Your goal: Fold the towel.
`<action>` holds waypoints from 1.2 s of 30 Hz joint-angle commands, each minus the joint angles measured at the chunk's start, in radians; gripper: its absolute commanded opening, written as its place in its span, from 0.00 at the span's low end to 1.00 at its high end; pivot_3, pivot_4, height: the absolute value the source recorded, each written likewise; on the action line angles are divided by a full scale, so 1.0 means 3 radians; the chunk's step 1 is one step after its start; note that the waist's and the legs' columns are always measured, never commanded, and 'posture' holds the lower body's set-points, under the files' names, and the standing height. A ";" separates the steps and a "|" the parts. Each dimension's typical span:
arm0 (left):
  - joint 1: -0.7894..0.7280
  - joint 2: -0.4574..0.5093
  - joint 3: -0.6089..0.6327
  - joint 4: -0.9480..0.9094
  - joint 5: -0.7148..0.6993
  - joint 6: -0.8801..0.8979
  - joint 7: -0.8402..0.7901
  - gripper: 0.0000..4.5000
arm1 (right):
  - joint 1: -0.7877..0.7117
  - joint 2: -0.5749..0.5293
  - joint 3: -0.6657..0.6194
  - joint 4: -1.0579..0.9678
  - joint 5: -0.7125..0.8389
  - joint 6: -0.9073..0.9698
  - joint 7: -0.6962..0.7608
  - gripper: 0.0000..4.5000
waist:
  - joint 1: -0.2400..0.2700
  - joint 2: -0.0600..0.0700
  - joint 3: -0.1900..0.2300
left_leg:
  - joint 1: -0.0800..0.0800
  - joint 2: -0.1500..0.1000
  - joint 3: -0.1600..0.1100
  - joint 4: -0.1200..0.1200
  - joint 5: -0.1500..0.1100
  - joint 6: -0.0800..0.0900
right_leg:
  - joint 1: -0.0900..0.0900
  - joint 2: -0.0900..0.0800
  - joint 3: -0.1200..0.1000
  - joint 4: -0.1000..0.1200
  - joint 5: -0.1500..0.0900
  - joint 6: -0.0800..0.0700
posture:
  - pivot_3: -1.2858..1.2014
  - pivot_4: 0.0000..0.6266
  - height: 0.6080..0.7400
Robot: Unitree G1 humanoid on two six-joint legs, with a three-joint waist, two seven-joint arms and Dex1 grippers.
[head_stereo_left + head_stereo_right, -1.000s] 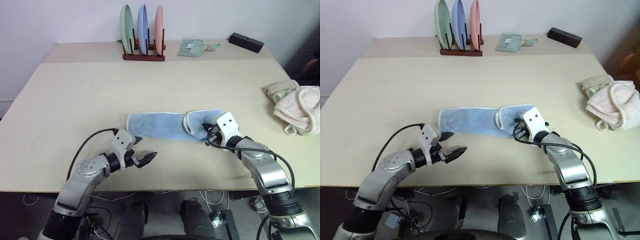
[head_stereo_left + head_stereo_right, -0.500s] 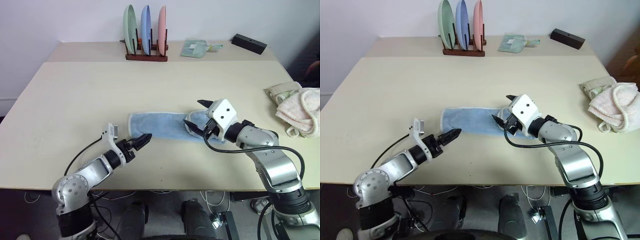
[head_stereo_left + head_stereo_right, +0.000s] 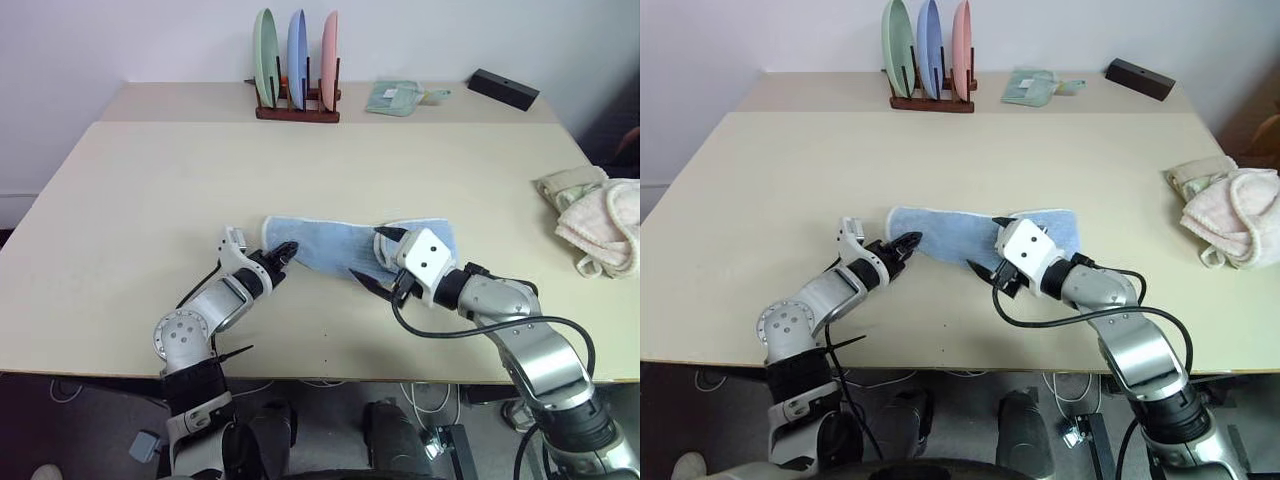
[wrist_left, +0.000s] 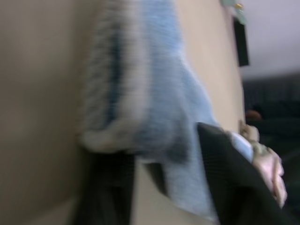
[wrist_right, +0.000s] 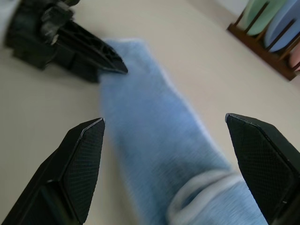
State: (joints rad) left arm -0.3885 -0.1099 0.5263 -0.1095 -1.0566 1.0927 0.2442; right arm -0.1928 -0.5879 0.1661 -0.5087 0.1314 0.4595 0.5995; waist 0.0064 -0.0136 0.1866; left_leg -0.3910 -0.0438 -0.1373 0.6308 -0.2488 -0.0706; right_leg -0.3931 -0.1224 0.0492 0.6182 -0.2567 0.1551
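The light blue towel (image 3: 325, 243) lies as a long folded strip across the middle of the table (image 3: 150, 180), with its right end doubled back over itself. My left gripper (image 3: 283, 252) is at the strip's left end, closing on the towel's whitish edge. In the left wrist view the cloth (image 4: 154, 108) sits between the black fingers (image 4: 234, 183). My right gripper (image 3: 378, 256) hovers over the folded right part with its fingers (image 5: 89, 154) spread wide and nothing in them. The right wrist view looks along the towel (image 5: 154, 154) to the left gripper (image 5: 115, 65).
A wooden rack with three upright plates (image 3: 297, 75) stands at the back. Beside it lie a small mint-green cloth (image 3: 393, 97) and a black box (image 3: 503, 88). A pile of cream and pink towels (image 3: 600, 215) sits at the right edge.
My left gripper has rolled, moved forward to the towel's left end and is closing on it. My right gripper opened, let go of the folded right end and shifted left.
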 commanded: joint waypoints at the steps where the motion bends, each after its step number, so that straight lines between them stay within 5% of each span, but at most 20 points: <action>1: -0.0050 0.0121 0.0066 -0.0047 -0.0043 -0.0290 -0.0056 0.00 | 0.0037 -0.0011 -0.0035 -0.0182 -0.0013 0.0007 -0.0002 0.94 | -0.0005 0.0000 0.0000 | 0.0001 0.0000 0.0000 0.0000 0.0000 0.0000 | 0.0000 0.0000 0.0000 0.0001 0.0000 0.0000 | 0.52 0.24 1.00; 5: -0.0095 0.0412 0.0118 -0.0091 -0.0032 -0.0577 -0.0272 0.00 | 0.0112 -0.0024 -0.0030 -0.0192 -0.0041 0.0002 -0.0003 0.94 | -0.0015 -0.0003 0.0002 | -0.0001 0.0003 0.0000 -0.0002 0.0000 -0.0001 | -0.0004 0.0003 0.0000 0.0000 0.0001 -0.0002 | 0.52 0.24 1.00; 10: -0.0180 0.1184 0.0141 0.0019 0.0110 -0.0845 -0.0843 0.00 | 0.0138 -0.0039 -0.0059 -0.0167 -0.0055 -0.0005 0.0010 0.94 | -0.0028 -0.0006 0.0004 | -0.0003 0.0006 0.0000 -0.0004 0.0000 -0.0001 | -0.0008 0.0006 0.0000 0.0001 0.0001 -0.0003 | 0.52 0.24 1.00; 13: -0.0113 0.1666 -0.0322 -0.0083 0.0404 -0.0837 -0.1424 0.00 | 0.0129 -0.0039 -0.0056 -0.0132 -0.0056 -0.0023 0.0016 0.94 | -0.0033 -0.0007 0.0004 | -0.0004 0.0006 0.0001 -0.0005 0.0000 -0.0001 | -0.0007 0.0006 0.0000 -0.0001 0.0001 -0.0004 | 0.52 0.24 1.00; 18: -0.0116 0.2032 -0.1078 -0.0392 0.0657 -0.0887 -0.2230 0.00 | 0.0113 -0.0019 -0.0029 -0.0058 -0.0067 -0.0048 0.0024 0.94 | -0.0027 -0.0008 0.0005 | -0.0004 0.0005 0.0001 -0.0004 0.0000 -0.0001 | -0.0002 0.0006 0.0000 -0.0006 -0.0001 -0.0007 | 0.52 0.24 1.00; 28: -0.0237 0.2293 -0.2603 -0.0514 0.1715 -0.1317 -0.3155 0.00 | 0.0160 0.0020 -0.0007 -0.0012 -0.0114 -0.0090 -0.0002 0.94 | -0.0075 -0.0005 0.0006 | -0.0004 0.0010 0.0003 -0.0010 0.0000 -0.0001 | -0.0009 0.0008 0.0001 -0.0001 0.0000 -0.0006 | 0.52 0.24 1.00; 35: -0.0161 0.2199 -0.2798 -0.0378 0.2019 -0.1475 -0.3358 0.00 | 0.0257 0.0007 -0.0053 -0.0086 -0.0140 -0.0059 -0.0039 0.94 | -0.0069 -0.0006 0.0006 | -0.0005 0.0010 0.0003 -0.0009 0.0000 0.0000 | -0.0009 0.0008 0.0001 -0.0002 0.0000 -0.0006 | 0.52 0.24 1.00; 36: -0.0149 0.2150 -0.2704 -0.0361 0.1945 -0.1426 -0.3347 0.06 | 0.0265 0.0004 -0.0060 -0.0094 -0.0144 -0.0052 -0.0044 0.94 | -0.0069 -0.0006 0.0006 | -0.0005 0.0010 0.0003 -0.0009 0.0000 0.0000 | -0.0009 0.0008 0.0001 -0.0001 0.0000 -0.0006 | 0.52 0.24 1.00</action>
State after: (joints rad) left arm -0.4375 0.5492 -0.3203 -0.2082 -0.4584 0.6703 -0.7517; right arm -0.1131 -0.5873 0.1700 -0.4911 0.0917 0.4501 0.5943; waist -0.0142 -0.0153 0.1884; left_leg -0.3924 -0.0407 -0.1364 0.6280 -0.2488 -0.0707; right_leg -0.3957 -0.1200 0.0496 0.6179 -0.2567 0.1536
